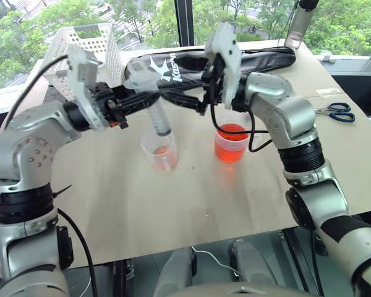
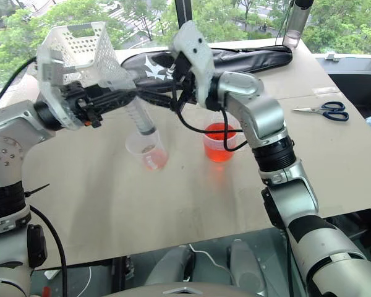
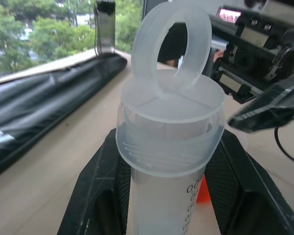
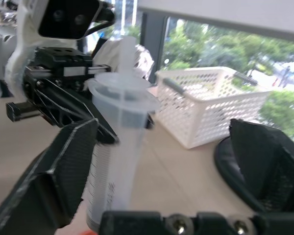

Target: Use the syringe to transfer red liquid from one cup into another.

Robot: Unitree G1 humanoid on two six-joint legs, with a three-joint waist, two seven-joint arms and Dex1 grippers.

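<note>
Left eye view, from the left: a white perforated plastic basket [image 1: 89,52] sits at the far edge of the pale, matte table [image 1: 191,204]. In front of it the left gripper [image 1: 149,99] clamps its two black ribbed fingers [image 3: 95,186] on the barrel of the syringe [image 1: 156,108], a clear plastic tube with black printed marks, a wide flange and a ring-topped plunger. The syringe hangs tip-down over the small handleless cup [image 1: 161,152], a flared clear cup with a shallow layer of red liquid [image 1: 163,154] at its bottom. Whether the tip touches the liquid I cannot tell. Just right of the syringe's top, the right gripper [image 4: 161,161] stands with its jaws spread wide, one black finger [image 4: 63,166] on each side of the barrel and not touching it. Further right is the larger clear cup [image 1: 230,142], about half full of orange-red liquid. A long black glossy bag [image 1: 247,59] lies along the back, and blue-handled scissors [image 1: 335,111] lie flat near the right edge.
</note>
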